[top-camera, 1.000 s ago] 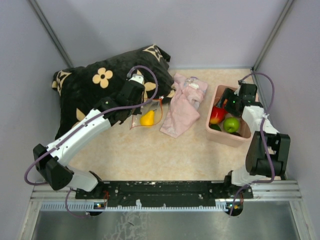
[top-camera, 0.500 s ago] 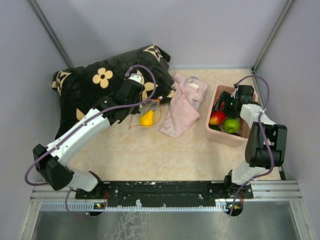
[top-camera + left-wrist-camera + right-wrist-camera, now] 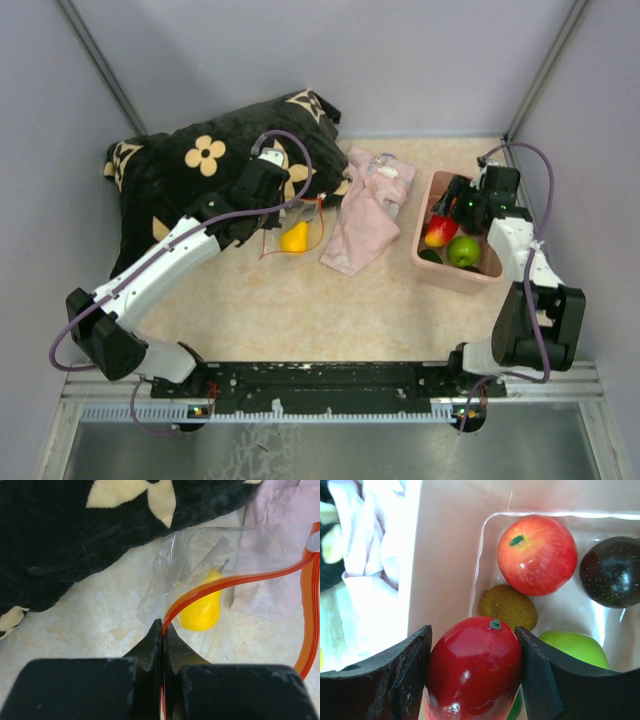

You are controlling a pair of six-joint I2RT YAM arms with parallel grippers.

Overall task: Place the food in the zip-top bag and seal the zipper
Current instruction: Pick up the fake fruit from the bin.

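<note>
My left gripper (image 3: 164, 625) is shut on the orange-red zipper strip (image 3: 210, 587) of the clear zip-top bag (image 3: 200, 555), which holds a yellow toy pear (image 3: 202, 611); in the top view the bag (image 3: 300, 215) lies by the pillow with the left gripper (image 3: 285, 208) on it. My right gripper (image 3: 474, 650) is shut on a glossy red-and-yellow toy mango (image 3: 472, 672) just above the pink bin (image 3: 432, 262); the top view shows this gripper (image 3: 447, 212) and the mango (image 3: 440, 231). In the bin lie a red apple (image 3: 537, 554), a brown kiwi (image 3: 509, 607), a dark fruit (image 3: 611, 571) and a green apple (image 3: 575, 647).
A black pillow with cream flowers (image 3: 190, 170) lies at the back left, touching the bag. A pale pink cloth (image 3: 365, 210) lies between the bag and the bin. Grey walls close in the back and sides.
</note>
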